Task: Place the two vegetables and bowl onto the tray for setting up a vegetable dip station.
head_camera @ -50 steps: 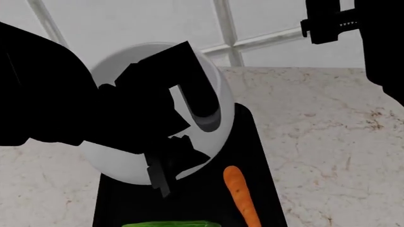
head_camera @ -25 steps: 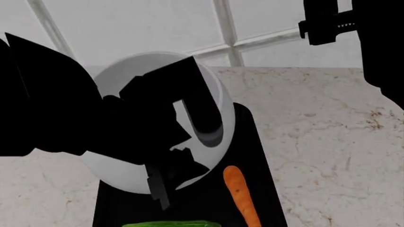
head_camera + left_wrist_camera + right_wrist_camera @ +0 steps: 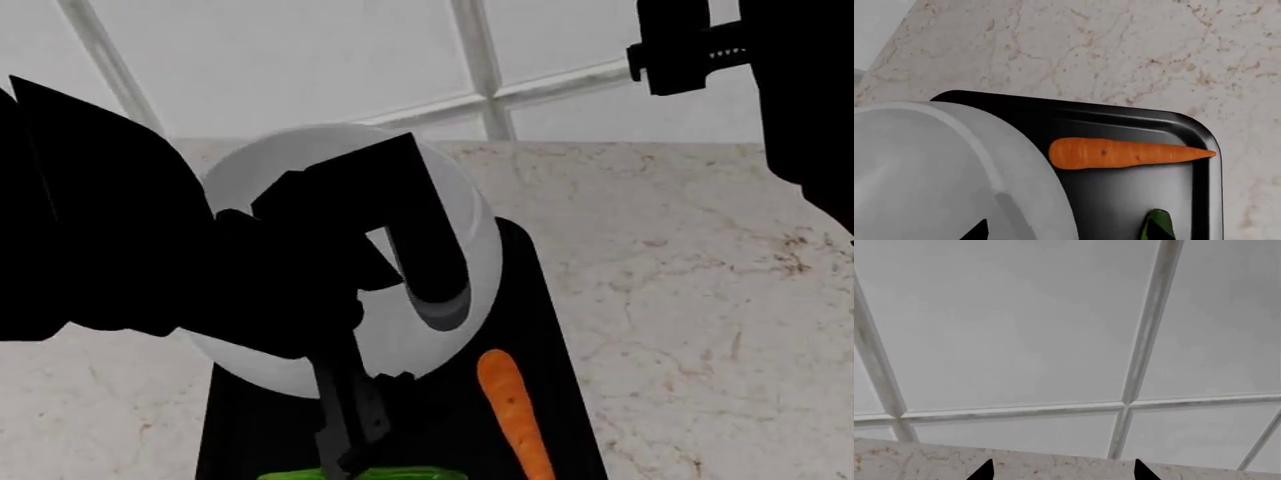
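A pale veined stone counter (image 3: 694, 300) runs back to a wall of large white tiles (image 3: 1021, 325), and on it lies the glossy black tray (image 3: 1134, 120); in the head view the tray sits at six o'clock, the carrot (image 3: 511, 415) lies on it toward five o'clock with its tip pointing toward the camera, and a sliver of the green cucumber (image 3: 400, 472) shows at the frame's lower edge, also on the tray; the white bowl (image 3: 461, 215) rests on the tray's far end, around eleven o'clock, its rim between the jaws of the left gripper (image 3: 360, 340), whose dark fingers straddle the wall and are spread wide, not clamped on it. The right gripper (image 3: 1062, 471) is raised at one o'clock, facing the wall, its two tips spread apart and empty. The bowl looks rigid, smooth and likely slippery, bulky for a one-sided rim pinch, so it may swing or slip; a deep bite over the rim seems the only sensible hold.
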